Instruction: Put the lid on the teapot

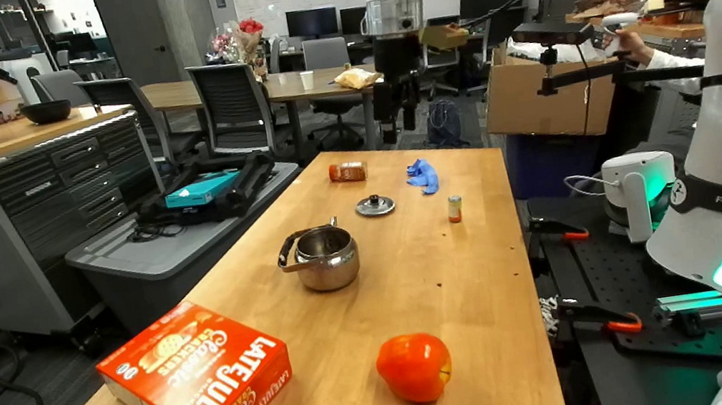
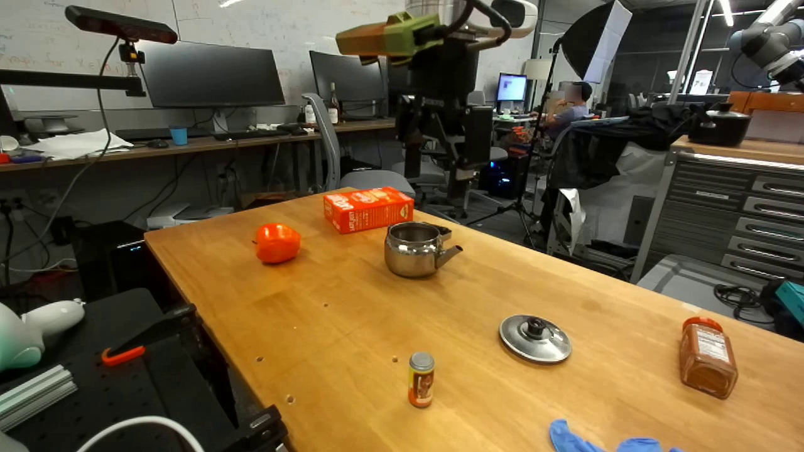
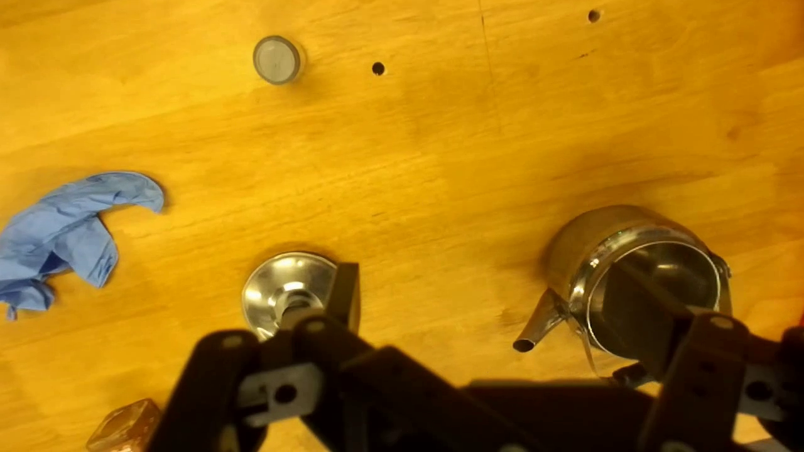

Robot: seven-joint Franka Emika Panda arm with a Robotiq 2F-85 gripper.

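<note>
I hang my hand (image 3: pixel 483 285) above the desk (image 1: pixel 449 304), released, its two fingers (image 3: pixel 347 292) spread well apart with wood grain showing between them; in the wrist view the finger on the left hides part of the lid (image 1: pixel 376 209), and the one on the right hides part of the teapot (image 2: pixel 411 254); the lid lies flat on the desk, knob (image 2: pixel 536 326) up, apart from the teapot, which stands upright and open-topped.

In an exterior view I see the lid on the far side of the teapot and to its right, and the handle (image 1: pixel 285 252) leaning out to the left; beyond the lid a jar (image 1: pixel 348 172) lies on its side; to the lid's right are a crumpled blue glove (image 1: pixel 422 177) and a small upright canister (image 1: pixel 455 209); nearest, a cracker box (image 1: pixel 201 380) lies flat on the left, and a round red-orange fruit (image 1: pixel 415 368) rests on the right.
</note>
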